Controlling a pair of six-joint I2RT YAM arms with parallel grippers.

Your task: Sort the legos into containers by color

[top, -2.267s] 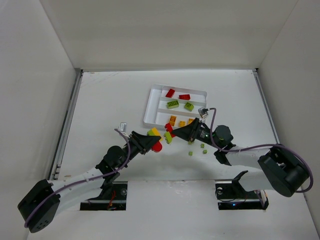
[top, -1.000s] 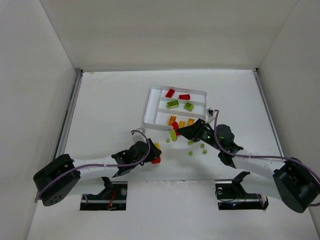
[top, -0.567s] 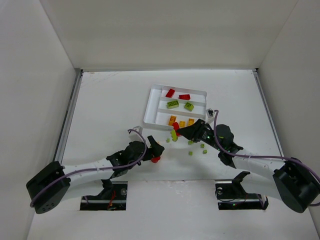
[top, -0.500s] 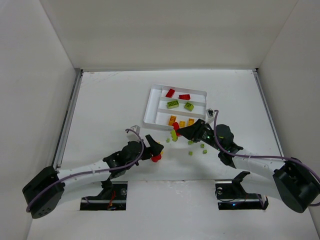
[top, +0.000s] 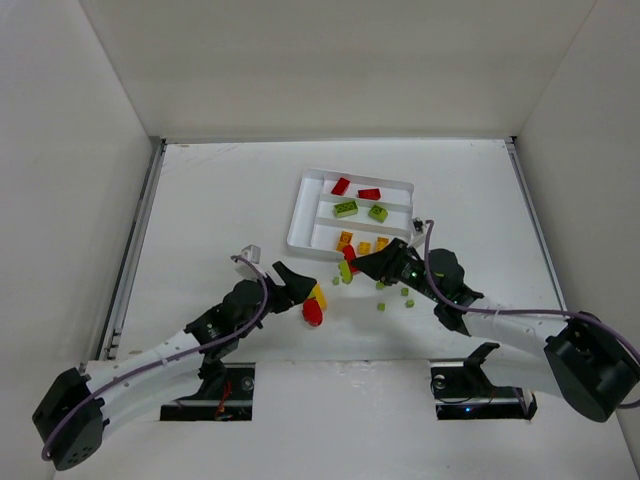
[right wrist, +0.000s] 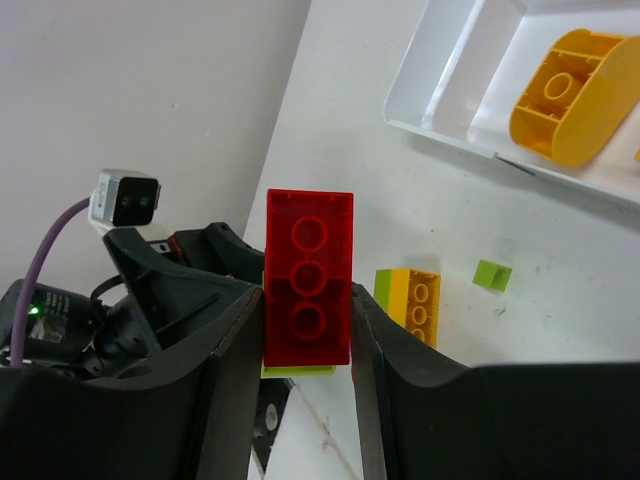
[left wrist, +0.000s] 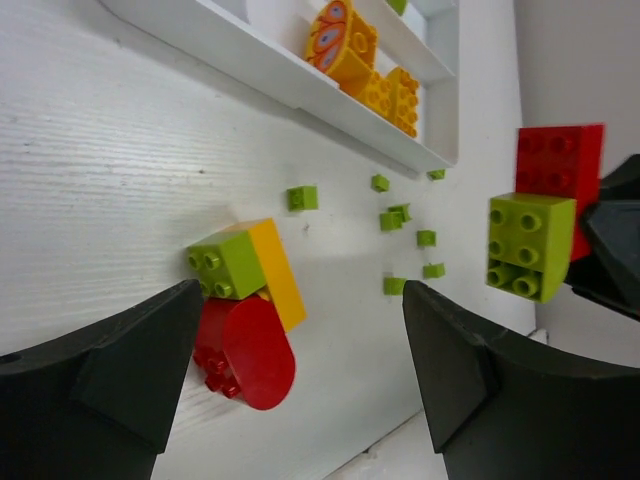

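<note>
A clump of legos [left wrist: 245, 310], lime green, yellow and a rounded red piece, lies on the table just ahead of my open left gripper [left wrist: 300, 375]; nothing sits between its fingers [left wrist: 110, 370]. From above, the clump [top: 313, 303] lies right of the left gripper [top: 297, 288]. My right gripper [right wrist: 308, 330] is shut on a red brick [right wrist: 308, 285] with a lime green brick stuck beneath it, held above the table near the tray's front edge [top: 347, 262]. The white tray [top: 297, 215] holds red, green and yellow-orange bricks in separate slots.
Several tiny green studs [top: 404, 296] are scattered on the table right of the clump. A green-and-yellow brick [right wrist: 410, 300] and a green stud [right wrist: 492, 273] lie below the right gripper. The left arm's wrist camera [right wrist: 125, 195] is close to the right fingers.
The left gripper has opened and let go of the clump, which now rests on the table, and the arm has pulled back a little. The right arm has come down a little with its brick.
</note>
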